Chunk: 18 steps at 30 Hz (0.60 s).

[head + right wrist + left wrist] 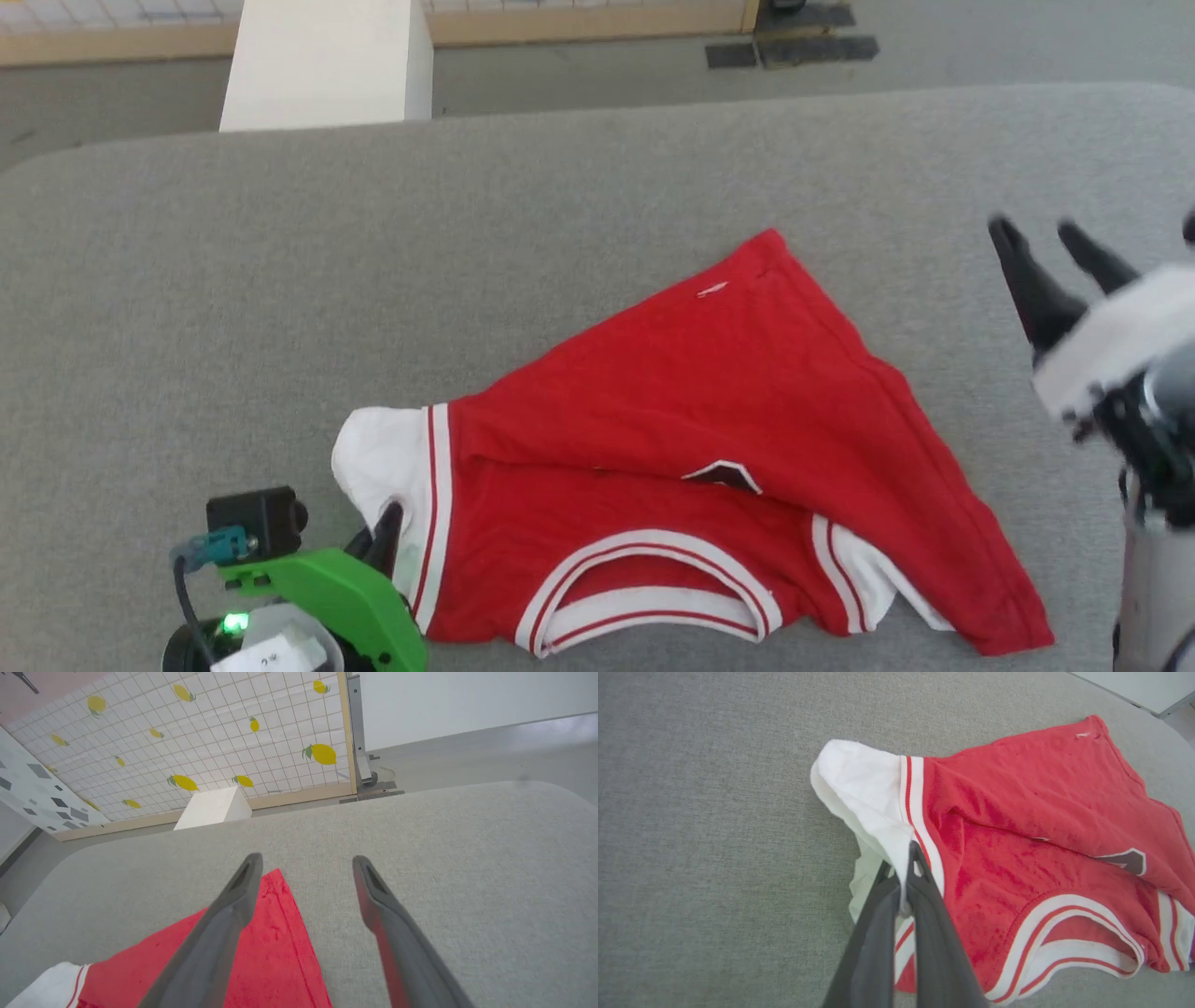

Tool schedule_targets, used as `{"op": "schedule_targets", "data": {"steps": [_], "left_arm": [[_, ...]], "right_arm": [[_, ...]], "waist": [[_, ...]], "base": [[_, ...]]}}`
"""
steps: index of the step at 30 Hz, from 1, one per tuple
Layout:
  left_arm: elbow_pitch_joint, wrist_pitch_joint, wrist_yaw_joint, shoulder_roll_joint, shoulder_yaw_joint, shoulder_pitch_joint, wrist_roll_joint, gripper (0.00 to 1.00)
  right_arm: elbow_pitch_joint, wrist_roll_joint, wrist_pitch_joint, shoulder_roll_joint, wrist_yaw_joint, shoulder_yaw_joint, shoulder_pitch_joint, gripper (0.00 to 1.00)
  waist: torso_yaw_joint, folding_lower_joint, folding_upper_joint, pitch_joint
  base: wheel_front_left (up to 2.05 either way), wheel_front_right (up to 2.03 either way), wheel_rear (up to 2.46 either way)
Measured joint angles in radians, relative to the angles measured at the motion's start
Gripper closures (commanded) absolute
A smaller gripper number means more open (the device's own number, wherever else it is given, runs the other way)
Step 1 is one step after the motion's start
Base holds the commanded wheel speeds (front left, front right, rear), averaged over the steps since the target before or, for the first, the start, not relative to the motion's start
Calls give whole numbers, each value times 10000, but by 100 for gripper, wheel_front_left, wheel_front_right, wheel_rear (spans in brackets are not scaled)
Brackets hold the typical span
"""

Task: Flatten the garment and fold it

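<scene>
Surface: I see a wide grey cloth-covered table (280, 280), flat on top, with rounded far corners.
On it: one red jersey T-shirt (709, 392) with white short sleeves and white-red striped trim, lying rumpled.
Where: I place it by the table's near edge, from the middle toward the right.
Lay: collar at the near edge; a red flap lies folded across the front, its corner pointing toward the far edge.

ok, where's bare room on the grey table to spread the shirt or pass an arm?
Free: the grey fabric table top left of the red white-sleeved jersey T-shirt, and the band beyond it to the far edge. Narrower: between its right edge and the open right gripper. Crowded: near edge, left gripper pinching the white sleeve.
</scene>
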Motion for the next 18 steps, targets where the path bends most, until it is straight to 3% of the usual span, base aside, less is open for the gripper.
{"op": "schedule_targets", "data": {"steps": [5, 9, 14, 18], "left_arm": [[-111, 50, -115, -8, -107, -430, 0, 100], [-67, -25, -265, -61, -161, -753, -42, 100], [105, -142, -456, -134, -259, -1035, -105, 100], [236, -265, -558, -234, -347, -1217, -151, 100]], "right_arm": [[1377, -1058, 836, -445, 0, 890, -2041, 0], [2487, -1944, 2098, -842, 0, 1789, -3205, 0], [3547, -2740, 4057, -1432, 2, 2890, -4078, 0], [3873, -2880, 4765, -1544, 2, 3382, -4338, 0]], "waist": [[379, 0, 0, 696], [802, 0, 0, 1287], [1394, 0, 0, 1960], [1784, 1, 0, 2426]], "base": [[0, 0, 0], [0, 0, 0], [0, 0, 0], [0, 0, 0]]}}
